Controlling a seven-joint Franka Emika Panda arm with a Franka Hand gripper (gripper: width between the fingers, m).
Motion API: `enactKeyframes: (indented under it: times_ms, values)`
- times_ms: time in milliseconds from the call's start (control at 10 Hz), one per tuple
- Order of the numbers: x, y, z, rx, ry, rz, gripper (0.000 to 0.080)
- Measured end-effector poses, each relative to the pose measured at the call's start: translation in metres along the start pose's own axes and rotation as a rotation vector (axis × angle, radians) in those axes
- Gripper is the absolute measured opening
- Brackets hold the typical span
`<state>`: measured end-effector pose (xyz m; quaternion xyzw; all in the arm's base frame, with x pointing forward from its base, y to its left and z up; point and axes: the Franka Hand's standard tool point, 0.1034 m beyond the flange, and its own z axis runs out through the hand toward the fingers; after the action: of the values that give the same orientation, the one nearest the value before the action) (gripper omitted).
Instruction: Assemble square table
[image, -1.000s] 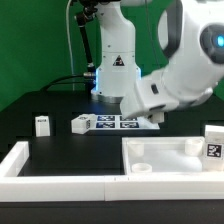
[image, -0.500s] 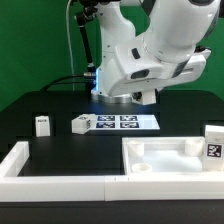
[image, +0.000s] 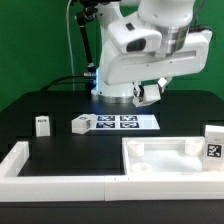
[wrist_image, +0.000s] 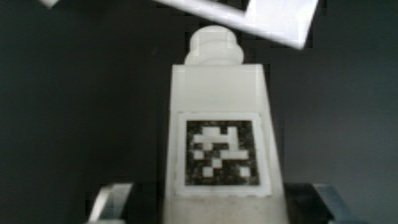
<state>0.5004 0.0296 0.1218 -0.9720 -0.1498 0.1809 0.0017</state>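
The fingers (wrist_image: 114, 203) are clamped on one white leg (wrist_image: 215, 110), pressing on its two flat sides at the end near the wrist. Its tag faces the wrist camera and its round peg points away from the wrist. In the exterior view this leg hangs in the air, high over the desk (image: 60, 105) and beyond the far rim of the table top (image: 172, 141).

The leg seems to be hard, light plastic: stiff, not fragile, but smooth, so it can probably slip or turn if the hold is weak. A good place to hold looks like the flat sides, away from the peg, so that the peg is free for a socket.

The table top lies on the desk like a shallow tray. Inside its rim the round corner sockets are seen; a second leg stands in one of them.

This second leg (image: 213, 143) stands at the top's front corner on the exterior view's right, inside the rim. Two more legs, both lying (image: 82, 123), are well apart from the top, toward the exterior view's left.
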Motion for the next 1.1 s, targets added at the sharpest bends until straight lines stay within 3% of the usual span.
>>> enactKeyframes:
  times_ms: [100,300,600,800,900,1100]
  values:
    - [0.012,0.013,-0.02,-0.018,0.078,0.003,0.0291]
    - [0.025,0.03,-0.044,-0.051,0.224,0.003,0.0291]
    - [0.024,0.034,-0.039,-0.079,0.4,0.015,0.0291]
    - [0.029,0.042,-0.04,-0.114,0.551,0.019,0.0291]
    - [0.033,0.044,-0.04,-0.115,0.584,0.022,0.0291]
    - [0.054,0.065,-0.053,-0.129,0.651,0.032,0.0291]
